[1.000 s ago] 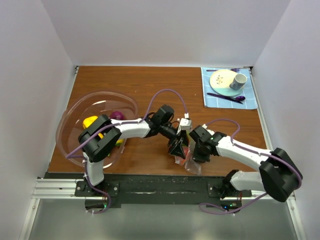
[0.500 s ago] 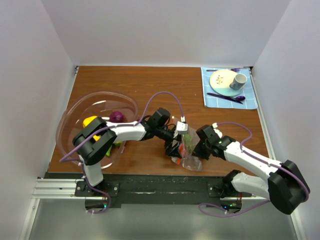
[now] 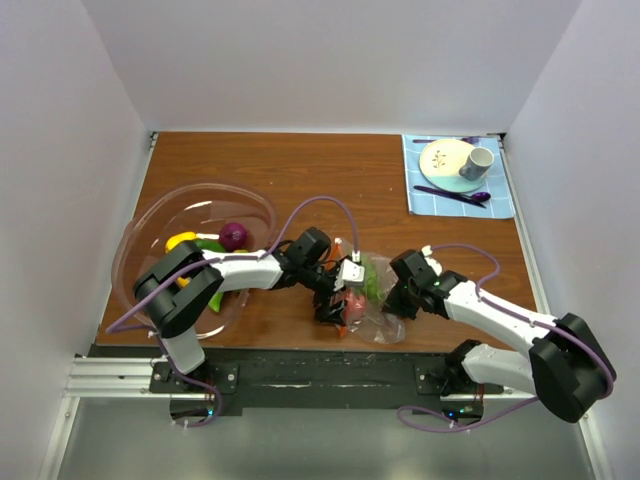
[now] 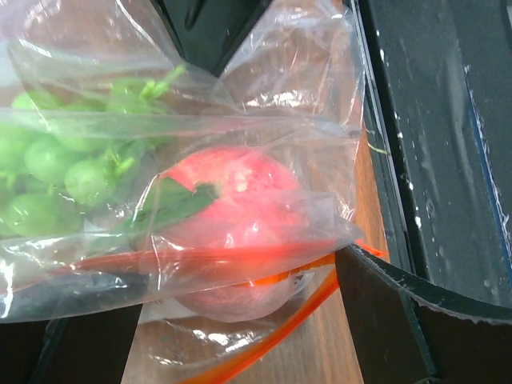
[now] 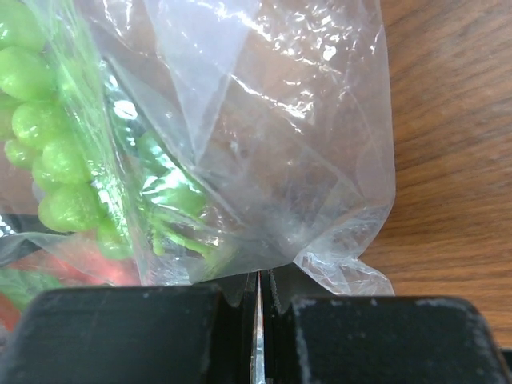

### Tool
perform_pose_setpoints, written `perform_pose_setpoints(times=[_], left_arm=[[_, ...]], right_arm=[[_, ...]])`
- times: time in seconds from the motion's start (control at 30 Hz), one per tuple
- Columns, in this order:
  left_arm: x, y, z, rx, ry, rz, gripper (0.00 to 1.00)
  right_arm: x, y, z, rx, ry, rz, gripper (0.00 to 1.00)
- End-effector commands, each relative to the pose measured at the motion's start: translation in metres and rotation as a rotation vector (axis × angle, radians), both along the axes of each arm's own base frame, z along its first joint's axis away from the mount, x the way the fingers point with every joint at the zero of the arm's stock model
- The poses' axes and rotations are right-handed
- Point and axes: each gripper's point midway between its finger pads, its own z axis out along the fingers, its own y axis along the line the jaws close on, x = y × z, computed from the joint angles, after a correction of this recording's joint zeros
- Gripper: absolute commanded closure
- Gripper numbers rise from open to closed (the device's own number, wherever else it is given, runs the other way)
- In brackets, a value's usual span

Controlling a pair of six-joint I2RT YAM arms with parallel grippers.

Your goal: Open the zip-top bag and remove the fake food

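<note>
Left pincer (image 3: 333, 303) shifted — agape (astride zip-top bag (image 5: 280, 144)) | right pincer (image 5: 258, 294) pinching it

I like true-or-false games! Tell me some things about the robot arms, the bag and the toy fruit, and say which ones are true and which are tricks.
1. The right gripper is pinched shut on the zip-top bag. True.
2. The left gripper is squeezed tight shut. False: its jaws stand wide open, with the bag's zip end between them.
3. Green grapes are inside the bag. True.
4. The pink-red fruit is lying in the bowl. False: it is inside the bag, next to the grapes. The bowl holds other pieces, among them a purple piece and a yellow piece.
</note>
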Motion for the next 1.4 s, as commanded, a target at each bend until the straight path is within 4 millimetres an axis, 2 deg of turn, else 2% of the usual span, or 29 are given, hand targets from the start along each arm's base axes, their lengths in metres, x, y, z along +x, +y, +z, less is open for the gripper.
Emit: perform_pose_setpoints(times=[0.0,0.17,0.27,0.37,0.4,0.47,0.5,0.53,0.7,0.73,0.8,0.83,0.9,0.93,1.03,1.07,1.13,1.17,1.2,1.23,1.37], left_arm=[[0.007,-0.021,0.017,-0.093,-0.034,-0.012,0.00],[-0.005,-0.036,0.027,-0.132,0.017,-0.076,0.00],[-0.011,-0.040,0.029,-0.140,0.034,-0.112,0.06],[-0.017,-0.042,0.031,-0.147,0.048,-0.140,0.23],[-0.017,-0.044,0.033,-0.150,0.046,-0.149,0.38],[-0.022,-0.036,0.024,-0.103,0.068,-0.170,0.52],[-0.020,-0.037,0.027,-0.096,0.057,-0.178,0.69],[-0.025,-0.029,0.022,-0.049,0.088,-0.185,0.74],[-0.008,-0.007,0.027,-0.024,0.038,-0.158,0.81],[-0.001,0.005,0.026,0.007,0.051,-0.131,0.83],[0.012,0.016,0.033,0.008,0.028,-0.108,0.85],[0.022,0.031,0.034,0.031,0.050,-0.067,0.85],[0.034,0.045,0.038,0.042,0.022,-0.046,0.84],[0.041,0.059,0.037,0.068,0.030,-0.011,0.83],[0.049,0.081,0.044,0.086,0.018,0.030,0.73],[0.049,0.086,0.047,0.087,0.013,0.037,0.66],[0.047,0.094,0.048,0.102,0.011,0.047,0.60],[0.044,0.098,0.050,0.104,0.008,0.054,0.49],[0.042,0.099,0.050,0.108,0.006,0.054,0.21],[0.042,0.100,0.051,0.111,-0.002,0.058,0.00],[0.036,0.103,0.046,0.108,0.012,0.073,0.00]], right_arm=[[0.007,0.004,0.000,0.017,-0.029,0.008,1.00],[0.006,0.009,-0.003,0.029,-0.013,0.034,1.00],[0.007,0.012,-0.006,0.039,-0.008,0.039,1.00],[0.006,0.015,-0.009,0.044,0.003,0.047,1.00],[0.006,0.014,-0.010,0.038,0.003,0.045,1.00],[0.004,0.011,-0.011,0.028,0.011,0.043,1.00],[0.004,0.011,-0.009,0.028,0.006,0.042,1.00],[0.003,0.009,-0.008,0.025,0.005,0.041,1.00],[0.000,-0.002,-0.004,-0.013,-0.002,0.019,1.00],[0.000,-0.005,-0.003,-0.026,-0.002,0.013,1.00],[-0.001,-0.016,-0.002,-0.077,-0.002,-0.011,1.00],[-0.001,-0.020,0.001,-0.087,-0.009,-0.022,1.00],[-0.003,-0.033,0.004,-0.143,-0.011,-0.054,1.00],[-0.004,-0.037,0.008,-0.155,-0.015,-0.062,1.00],[-0.001,-0.044,0.014,-0.183,-0.039,-0.077,1.00],[-0.001,-0.044,0.014,-0.189,-0.040,-0.077,1.00],[-0.001,-0.045,0.014,-0.194,-0.038,-0.078,1.00],[-0.001,-0.045,0.013,-0.199,-0.032,-0.076,1.00],[-0.001,-0.045,0.012,-0.201,-0.029,-0.077,1.00],[-0.002,-0.046,0.012,-0.204,-0.028,-0.076,1.00],[0.000,-0.043,0.013,-0.190,-0.039,-0.063,1.00]])
